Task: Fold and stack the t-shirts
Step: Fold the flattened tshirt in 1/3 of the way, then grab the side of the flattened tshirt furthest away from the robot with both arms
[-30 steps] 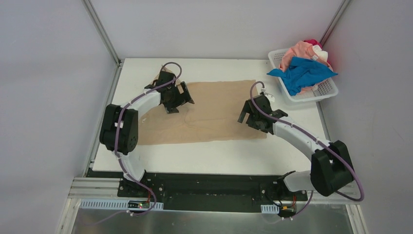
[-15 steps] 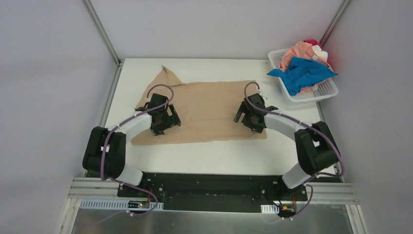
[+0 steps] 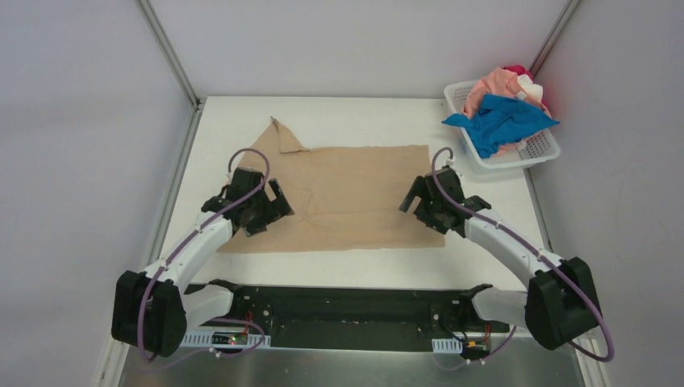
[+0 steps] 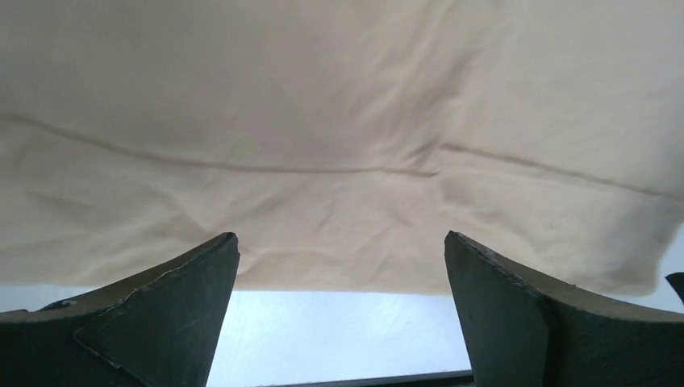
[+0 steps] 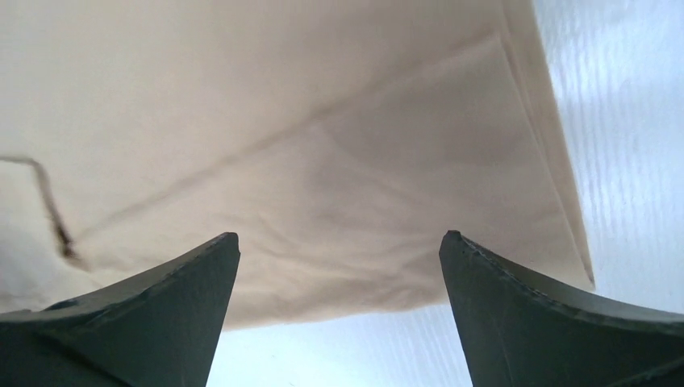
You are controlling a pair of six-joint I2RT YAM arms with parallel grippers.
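Note:
A tan t-shirt [image 3: 355,193] lies spread flat on the white table, one sleeve [image 3: 280,137] pointing to the far left. My left gripper [image 3: 266,216] is open and empty above the shirt's near left part; the left wrist view shows the shirt's near edge [image 4: 339,266] between the open fingers. My right gripper [image 3: 426,211] is open and empty above the shirt's near right corner, which shows in the right wrist view [image 5: 516,242]. Blue [image 3: 504,121], salmon pink [image 3: 494,85] and red [image 3: 518,71] shirts lie piled in a basket.
The white lattice basket [image 3: 539,149] stands at the table's far right corner. Grey walls close in the table on three sides. A black rail [image 3: 339,302] runs along the near edge by the arm bases.
Both grippers have drawn back toward the near edge of the tan shirt. The shirt has shifted and lies flatter, with its far-left sleeve now uncovered.

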